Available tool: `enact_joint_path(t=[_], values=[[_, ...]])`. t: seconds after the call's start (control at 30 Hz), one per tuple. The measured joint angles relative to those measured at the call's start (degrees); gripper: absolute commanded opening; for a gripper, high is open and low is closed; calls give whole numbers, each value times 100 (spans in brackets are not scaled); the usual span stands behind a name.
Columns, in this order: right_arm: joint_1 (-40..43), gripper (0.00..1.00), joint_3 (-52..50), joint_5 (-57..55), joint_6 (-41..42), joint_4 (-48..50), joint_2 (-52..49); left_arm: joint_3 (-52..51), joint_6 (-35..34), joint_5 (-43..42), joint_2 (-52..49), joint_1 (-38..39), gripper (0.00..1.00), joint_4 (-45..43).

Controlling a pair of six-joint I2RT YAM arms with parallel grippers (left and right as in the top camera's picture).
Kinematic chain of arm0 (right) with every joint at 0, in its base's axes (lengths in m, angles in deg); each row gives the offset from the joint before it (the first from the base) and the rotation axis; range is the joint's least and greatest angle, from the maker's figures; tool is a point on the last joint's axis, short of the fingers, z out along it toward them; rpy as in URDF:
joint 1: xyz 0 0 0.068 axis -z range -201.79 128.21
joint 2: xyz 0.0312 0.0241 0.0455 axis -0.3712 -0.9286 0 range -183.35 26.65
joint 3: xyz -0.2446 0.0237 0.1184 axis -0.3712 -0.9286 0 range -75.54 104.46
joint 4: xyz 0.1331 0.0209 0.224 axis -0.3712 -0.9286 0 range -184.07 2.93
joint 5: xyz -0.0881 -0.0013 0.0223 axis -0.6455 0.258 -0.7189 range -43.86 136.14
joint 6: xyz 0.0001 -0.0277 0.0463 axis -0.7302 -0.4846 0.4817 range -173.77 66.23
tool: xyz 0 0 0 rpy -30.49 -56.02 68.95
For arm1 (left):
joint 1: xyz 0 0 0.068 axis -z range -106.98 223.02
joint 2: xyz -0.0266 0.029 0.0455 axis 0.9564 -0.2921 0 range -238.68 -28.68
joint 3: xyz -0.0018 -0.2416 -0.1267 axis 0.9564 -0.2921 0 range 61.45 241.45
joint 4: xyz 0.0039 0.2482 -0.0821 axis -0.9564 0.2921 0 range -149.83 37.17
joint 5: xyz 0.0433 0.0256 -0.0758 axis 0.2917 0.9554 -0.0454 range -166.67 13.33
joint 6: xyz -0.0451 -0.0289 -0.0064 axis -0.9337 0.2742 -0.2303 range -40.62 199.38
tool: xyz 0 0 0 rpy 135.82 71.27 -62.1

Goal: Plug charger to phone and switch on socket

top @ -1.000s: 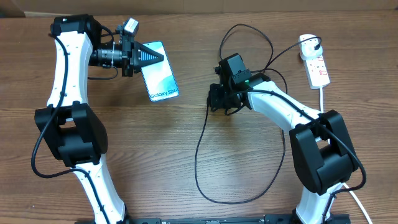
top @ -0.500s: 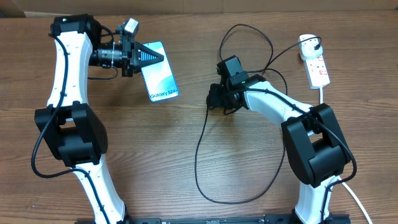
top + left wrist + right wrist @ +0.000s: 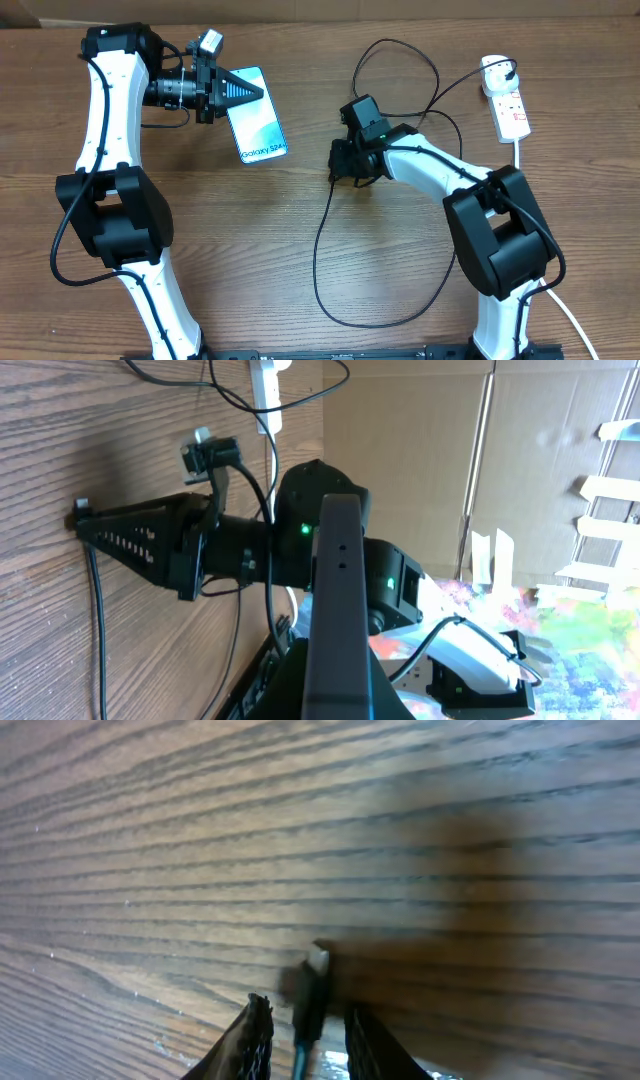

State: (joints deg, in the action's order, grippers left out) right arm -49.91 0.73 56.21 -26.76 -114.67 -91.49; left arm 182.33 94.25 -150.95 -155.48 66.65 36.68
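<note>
The right arm is stretching leftward, wrist dipping low to the brown wooden table [image 3: 230, 270], its narrowly parted right gripper [image 3: 305, 1012] straddling the thin black charger cable [image 3: 308, 1005] at its plug tip. The left gripper [image 3: 262, 93], pinched closed, is pointing level, holding the slim blue-white phone [image 3: 258, 130].

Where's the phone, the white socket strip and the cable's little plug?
phone [image 3: 262, 128], overhead view, middle of its screen.
socket [image 3: 512, 112], overhead view, its white body.
charger [image 3: 311, 995], right wrist view, its small plug tip.

Holds left gripper [image 3: 266, 93] closed, arm stretched forward; points right gripper [image 3: 302, 1018] down, narrow gap between its jaws, elbow bent.
</note>
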Motion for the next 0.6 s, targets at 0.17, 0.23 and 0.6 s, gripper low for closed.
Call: enact_joint_path(t=[0.17,0.23,0.6], values=[[-22,22,7,-63,83,-50,0,0,0,15,0,0,4,0],[-22,22,9,-72,111,-50,0,0,0,15,0,0,4,2],[-61,22,96,-155,297,-48,-79,0,0,15,0,0,4,0]])
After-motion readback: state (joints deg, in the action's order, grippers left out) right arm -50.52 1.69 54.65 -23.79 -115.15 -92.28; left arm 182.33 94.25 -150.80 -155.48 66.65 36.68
